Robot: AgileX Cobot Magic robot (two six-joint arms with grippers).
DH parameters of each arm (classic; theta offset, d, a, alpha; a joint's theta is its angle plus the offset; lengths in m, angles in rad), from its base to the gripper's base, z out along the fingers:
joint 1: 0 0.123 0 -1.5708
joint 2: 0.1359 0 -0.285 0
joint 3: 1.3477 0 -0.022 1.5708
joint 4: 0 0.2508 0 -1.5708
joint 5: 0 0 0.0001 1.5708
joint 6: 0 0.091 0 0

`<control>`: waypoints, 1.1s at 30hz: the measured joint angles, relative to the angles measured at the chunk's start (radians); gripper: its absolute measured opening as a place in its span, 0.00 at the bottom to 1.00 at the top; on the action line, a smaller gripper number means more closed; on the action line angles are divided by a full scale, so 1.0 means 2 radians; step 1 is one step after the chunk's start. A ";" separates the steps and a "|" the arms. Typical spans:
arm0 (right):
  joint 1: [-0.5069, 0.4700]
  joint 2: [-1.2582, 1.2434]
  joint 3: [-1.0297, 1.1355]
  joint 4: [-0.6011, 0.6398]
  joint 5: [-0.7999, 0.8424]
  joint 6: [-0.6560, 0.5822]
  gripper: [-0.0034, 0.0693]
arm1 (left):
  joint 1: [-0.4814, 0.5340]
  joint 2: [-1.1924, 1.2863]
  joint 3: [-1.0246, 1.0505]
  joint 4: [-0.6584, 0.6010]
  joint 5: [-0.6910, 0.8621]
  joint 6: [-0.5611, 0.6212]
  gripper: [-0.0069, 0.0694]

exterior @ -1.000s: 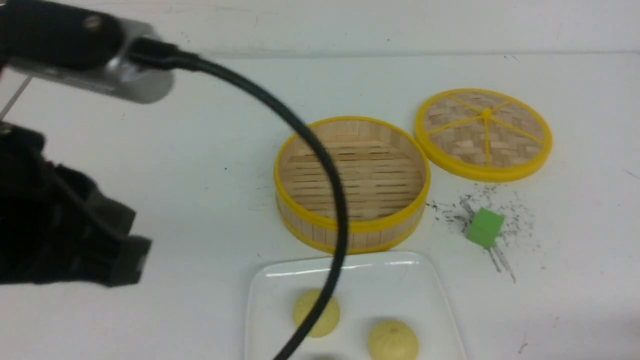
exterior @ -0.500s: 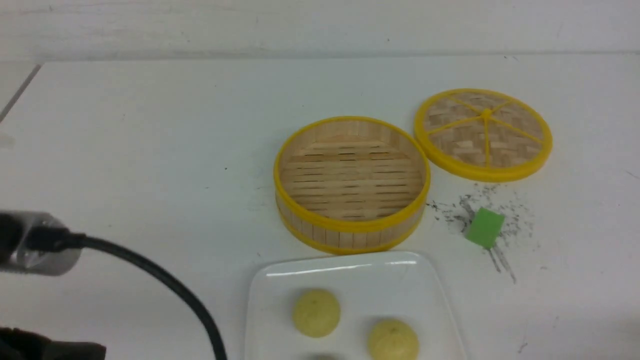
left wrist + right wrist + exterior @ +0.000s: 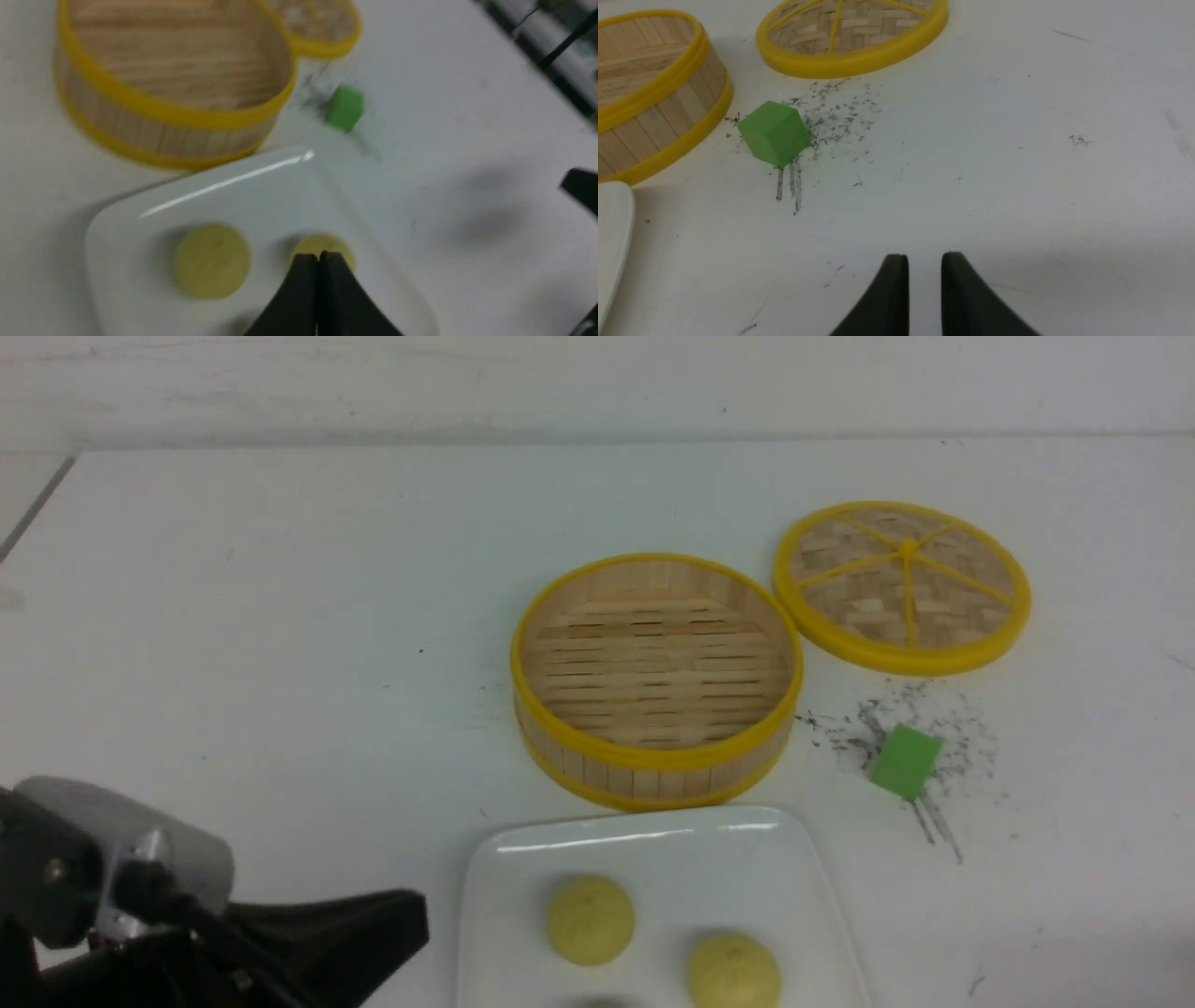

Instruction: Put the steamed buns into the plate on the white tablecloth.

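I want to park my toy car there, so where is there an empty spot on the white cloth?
Bare cloth lies left of the steamer, and right of the green block. It's crowded where the steamer meets the plate and the lid.

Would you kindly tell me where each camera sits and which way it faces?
Front: between the arms, facing forward over plate, steamer and lid; left arm shows.
Left wrist: on that arm, looking down at plate and steamer; shut left gripper shows.
Right wrist: on that arm, angled down at white tablecloth; right gripper, slightly open, shows.
Both wrist views share the green block.
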 joint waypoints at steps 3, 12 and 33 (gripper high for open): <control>0.000 0.000 0.000 0.000 0.000 0.000 0.23 | 0.000 0.000 0.000 0.013 -0.040 0.000 0.12; 0.000 0.000 0.000 0.000 0.000 0.000 0.24 | 0.000 0.000 0.002 0.018 -0.036 0.000 0.12; 0.000 0.000 0.000 0.000 0.000 0.000 0.28 | 0.212 -0.116 0.093 -0.125 0.018 0.290 0.14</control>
